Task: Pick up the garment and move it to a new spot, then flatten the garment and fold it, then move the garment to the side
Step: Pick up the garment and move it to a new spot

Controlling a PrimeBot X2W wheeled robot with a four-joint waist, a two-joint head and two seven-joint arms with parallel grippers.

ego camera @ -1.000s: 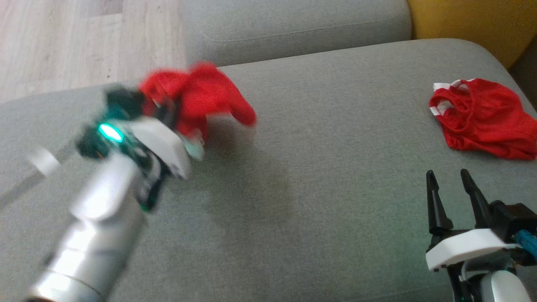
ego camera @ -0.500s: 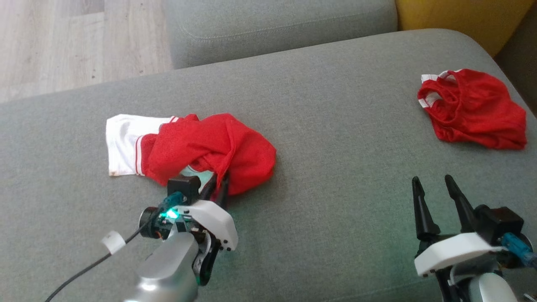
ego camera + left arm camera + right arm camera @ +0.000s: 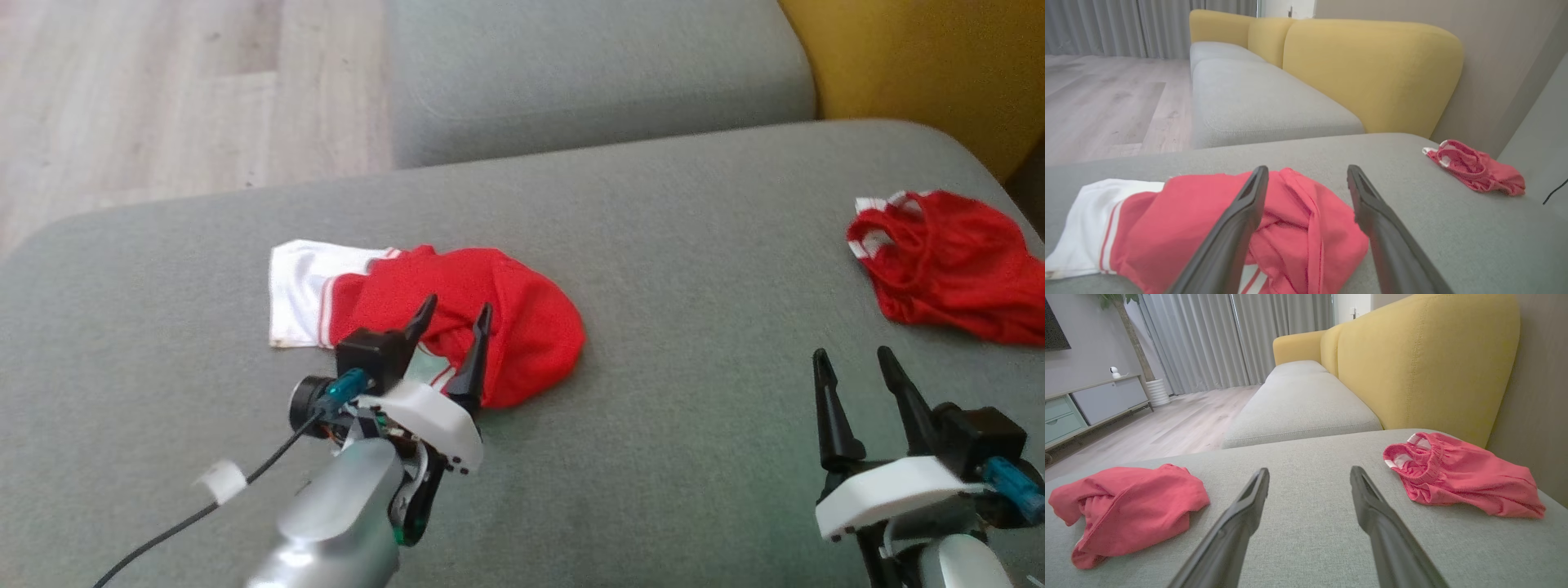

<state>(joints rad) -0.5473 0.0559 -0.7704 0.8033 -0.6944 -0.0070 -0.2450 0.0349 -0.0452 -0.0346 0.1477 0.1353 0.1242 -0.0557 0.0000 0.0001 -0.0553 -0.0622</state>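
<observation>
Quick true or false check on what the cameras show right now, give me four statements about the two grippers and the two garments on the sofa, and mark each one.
1. The left gripper stands open beside the red and white garment. True.
2. The right gripper is shut on the second red garment. False: it is open and empty, well apart from that garment.
3. Both garments lie on the grey cushion. True.
4. The red and white garment is neatly folded. False: it lies crumpled, with its white part spread out to one side.
</observation>
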